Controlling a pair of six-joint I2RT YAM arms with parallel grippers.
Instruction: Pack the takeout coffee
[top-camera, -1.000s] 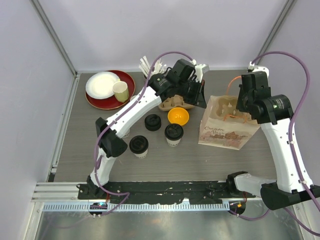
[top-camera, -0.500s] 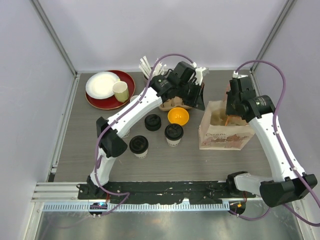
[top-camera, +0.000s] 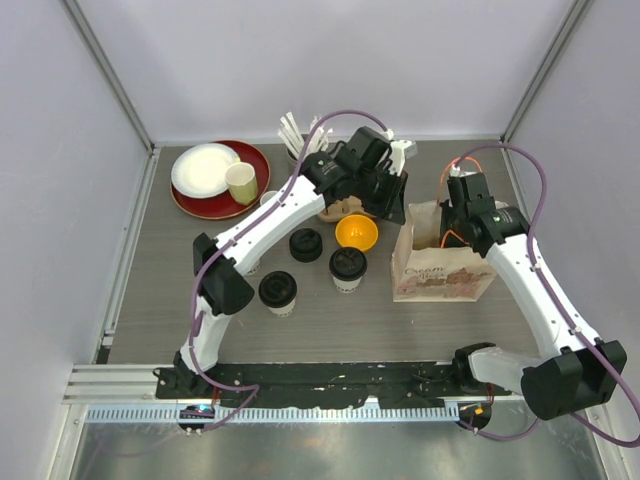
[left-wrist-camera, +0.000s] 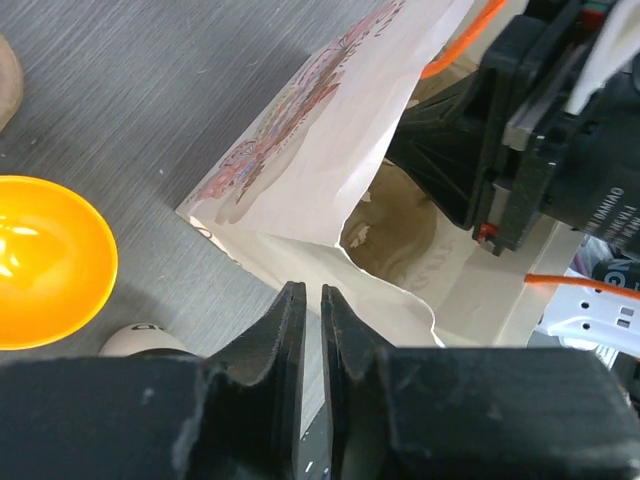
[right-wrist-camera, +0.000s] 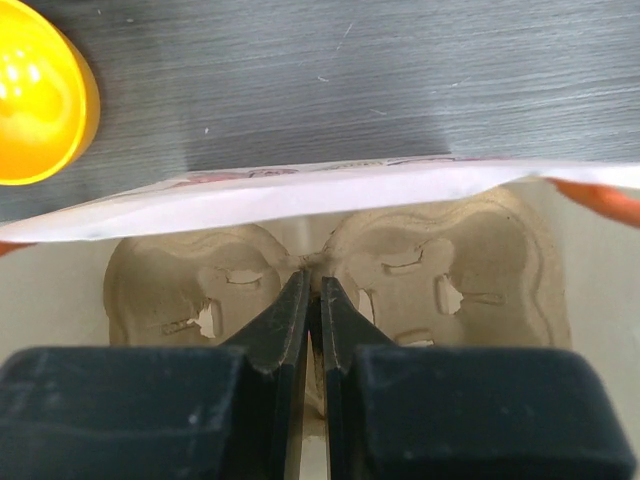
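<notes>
Pale walls enclose a grey table (top-camera: 150, 300) on which a printed paper bag (top-camera: 445, 275) stands upright near the right side. Both arms meet at its mouth.

The left gripper (left-wrist-camera: 306, 295) sits at the bag's near lip with its jaws drawn to a thin slit, holding nothing, probably getting ready to keep the mouth spread and the bag steady.

The right gripper (right-wrist-camera: 310, 290) reaches down inside, its jaws nearly together on the middle ridge of a pulp cup carrier (right-wrist-camera: 430, 270) held above the bottom, likely to lower it into place. Its 2 visible wells are empty.

The 2 lidded coffee cups (top-camera: 348, 268) (top-camera: 278, 291) stand on the table left of the bag, unpacked, near an orange bowl (top-camera: 356, 233).
</notes>
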